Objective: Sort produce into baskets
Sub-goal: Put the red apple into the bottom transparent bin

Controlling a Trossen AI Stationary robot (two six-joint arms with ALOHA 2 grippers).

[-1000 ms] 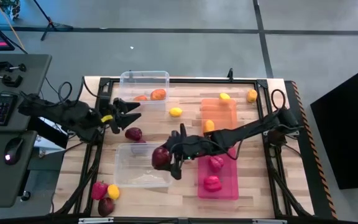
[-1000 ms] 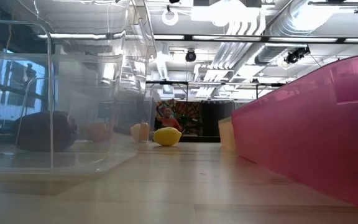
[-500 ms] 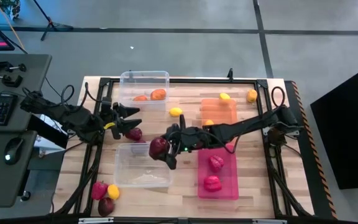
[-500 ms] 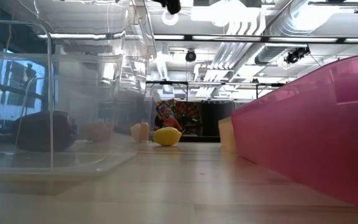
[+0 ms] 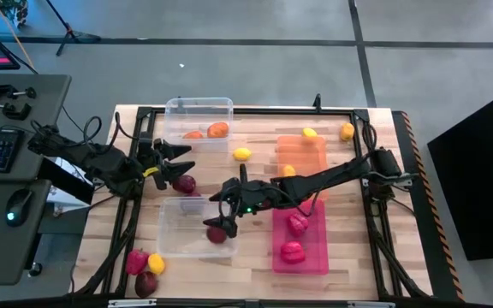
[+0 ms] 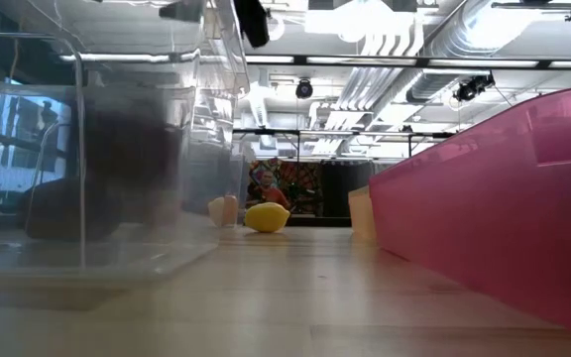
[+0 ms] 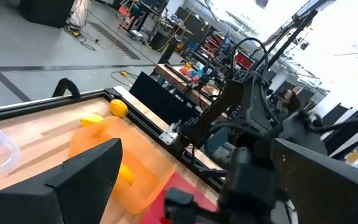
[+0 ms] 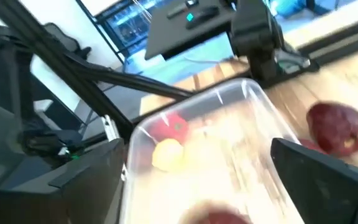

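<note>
**Maroon piece clear of right fingers**

Maroon piece was falling into the near clear bin, directly beneath the right gripper, fingers apart. Left gripper, fingers apart, hovered just beside another maroon piece on the tabletop, nearer that arm.

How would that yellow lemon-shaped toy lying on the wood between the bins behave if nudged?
The yellow lemon-shaped toy looks rounded, so it would probably roll. It lies loose on the slatted wooden table, so nothing would stop it early. It seems smooth, perhaps slippery.
</note>
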